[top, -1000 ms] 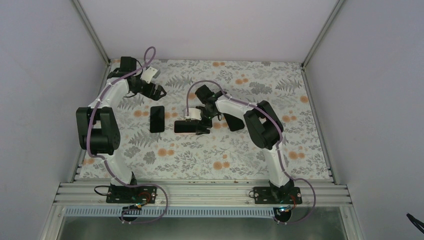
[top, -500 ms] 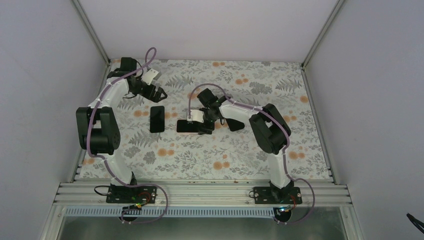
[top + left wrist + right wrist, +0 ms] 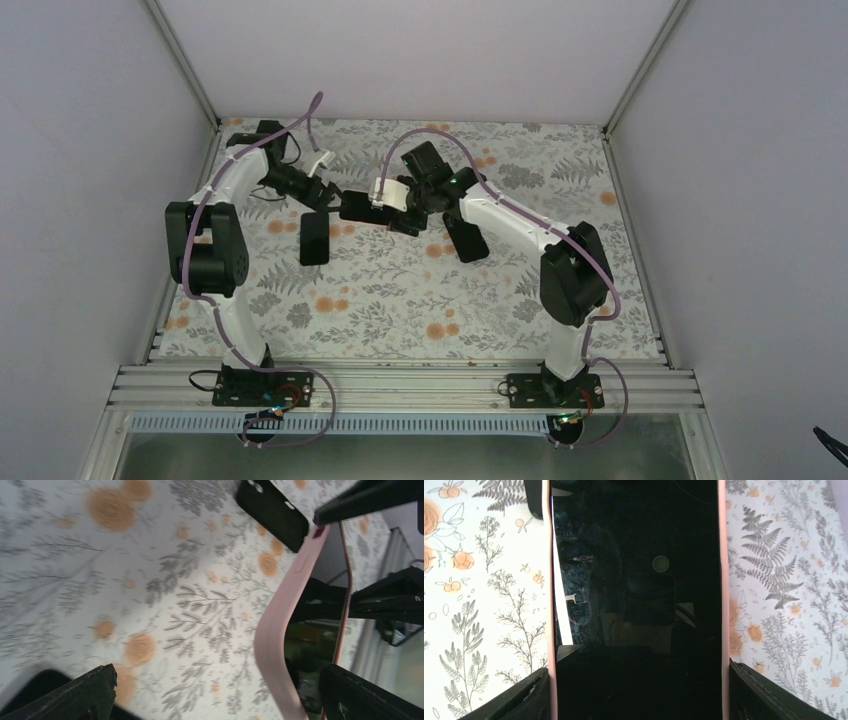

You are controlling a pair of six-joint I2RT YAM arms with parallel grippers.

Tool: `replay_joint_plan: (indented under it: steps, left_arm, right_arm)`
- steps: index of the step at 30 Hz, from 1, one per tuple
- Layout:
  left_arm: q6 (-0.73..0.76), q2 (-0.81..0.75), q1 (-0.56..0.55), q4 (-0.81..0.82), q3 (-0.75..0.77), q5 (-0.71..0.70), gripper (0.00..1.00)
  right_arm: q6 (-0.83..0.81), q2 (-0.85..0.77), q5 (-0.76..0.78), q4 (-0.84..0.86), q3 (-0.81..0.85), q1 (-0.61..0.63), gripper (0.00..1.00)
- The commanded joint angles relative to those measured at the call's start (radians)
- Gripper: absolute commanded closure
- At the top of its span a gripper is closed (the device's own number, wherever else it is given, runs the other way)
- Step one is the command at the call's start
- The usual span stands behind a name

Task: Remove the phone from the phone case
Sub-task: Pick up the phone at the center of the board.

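Phone fills pink phone case, grasped by right claw; left claw released at case's end; black slab and second slab lie beneath

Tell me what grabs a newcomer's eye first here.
The phone in its pink case, held above the floral table's far middle by the right gripper. The open left gripper straddles its other end. Two dark slabs lie on the table.

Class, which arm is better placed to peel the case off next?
Left: its open gripper straddles the case's pink edge, while the right gripper is clamped on the case's sides.
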Motion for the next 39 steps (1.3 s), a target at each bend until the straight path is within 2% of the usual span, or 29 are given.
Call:
replay_joint_plan:
  steps: [1, 6, 7, 11, 15, 18, 19, 23, 26, 28, 32, 35, 39]
  left_arm:
    - [-0.002, 0.019, -0.033, -0.060, 0.020, 0.108, 0.00]
    - [0.010, 0.017, -0.043, -0.080, 0.037, 0.165, 0.00]
    - [0.012, 0.018, -0.042, -0.088, 0.044, 0.176, 0.03]
    - [0.037, 0.026, -0.045, -0.122, 0.060, 0.205, 0.25]
    - [0.089, 0.021, -0.048, -0.162, 0.058, 0.236, 0.58]
    - [0.095, 0.013, -0.047, -0.158, 0.059, 0.236, 0.78]
    - [0.092, 0.012, -0.048, -0.156, 0.061, 0.234, 0.82]
    - [0.110, 0.010, -0.049, -0.154, 0.074, 0.237, 0.89]
    - [0.143, 0.000, -0.050, -0.153, 0.086, 0.230, 0.97]
    - [0.179, -0.014, -0.053, -0.165, 0.095, 0.211, 0.98]
    - [0.216, -0.109, -0.065, -0.098, 0.075, 0.084, 0.98]
    - [0.252, -0.213, -0.096, -0.032, 0.043, -0.038, 0.98]
    - [0.306, -0.319, -0.150, -0.028, 0.034, -0.072, 0.98]
  right_arm:
    - [0.037, 0.019, -0.002, 0.016, 0.077, 0.003, 0.37]
    - [0.051, 0.040, -0.012, 0.023, 0.117, 0.008, 0.37]
    - [0.054, 0.044, -0.012, 0.023, 0.123, 0.011, 0.37]
    - [0.063, 0.060, 0.002, 0.036, 0.145, 0.018, 0.37]
    - [0.072, 0.069, 0.012, 0.055, 0.158, 0.018, 0.37]
    - [0.076, 0.076, 0.004, 0.043, 0.178, 0.021, 0.37]
    - [0.076, 0.076, 0.002, 0.039, 0.181, 0.021, 0.37]
    - [0.072, 0.067, -0.014, 0.021, 0.181, 0.024, 0.33]
    - [0.064, 0.057, -0.069, -0.054, 0.195, 0.023, 0.16]
    - [0.033, 0.056, -0.169, -0.178, 0.231, 0.011, 0.05]
    - [-0.036, 0.022, -0.309, -0.338, 0.245, -0.054, 0.03]
    - [-0.078, 0.002, -0.357, -0.415, 0.252, -0.123, 0.04]
    - [-0.086, 0.010, -0.383, -0.466, 0.257, -0.188, 0.05]
